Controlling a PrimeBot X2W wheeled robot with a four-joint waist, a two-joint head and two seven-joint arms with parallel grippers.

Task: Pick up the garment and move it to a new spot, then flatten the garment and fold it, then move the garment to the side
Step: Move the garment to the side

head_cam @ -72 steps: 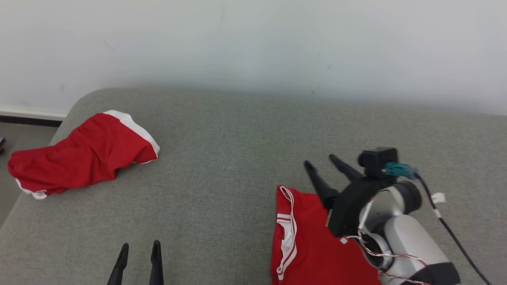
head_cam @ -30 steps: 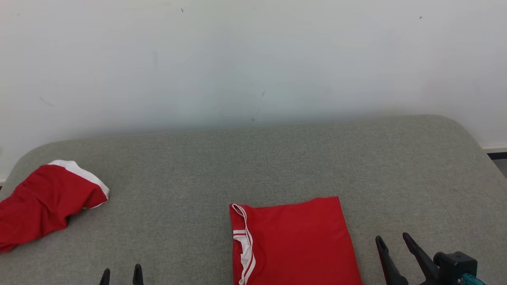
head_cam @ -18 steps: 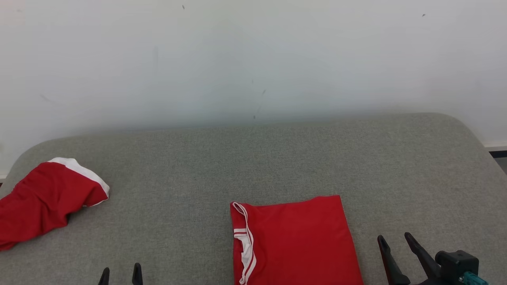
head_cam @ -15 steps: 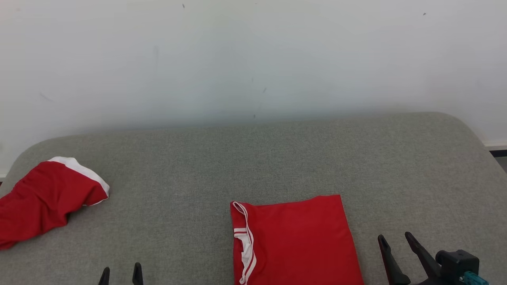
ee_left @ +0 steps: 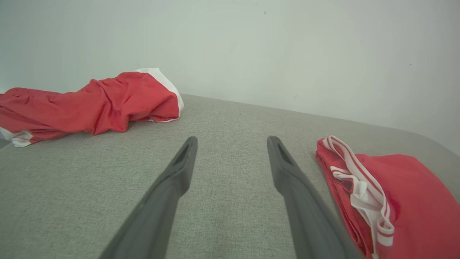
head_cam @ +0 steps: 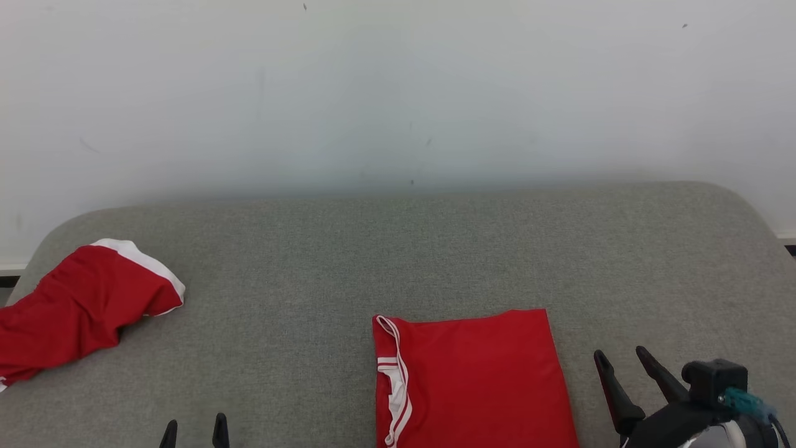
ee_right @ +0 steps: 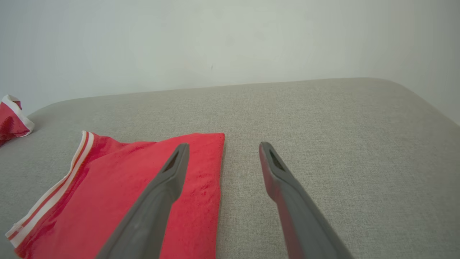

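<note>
Now right claw point(head_cam: 619, 353) beside folded garment point(head_cam: 472, 379), no longer over it.

A cloth-covered table lies before me, with a wall point(head_cam: 398, 93) behind it. The folded garment point(head_cam: 472, 379) lies flat on the table's near part, right of centre. A crumpled garment point(head_cam: 81, 305) lies at its left end, well apart. My left gripper point(head_cam: 195, 423) is left of the folded garment, and my right gripper point(head_cam: 619, 353) is just right of it.
</note>
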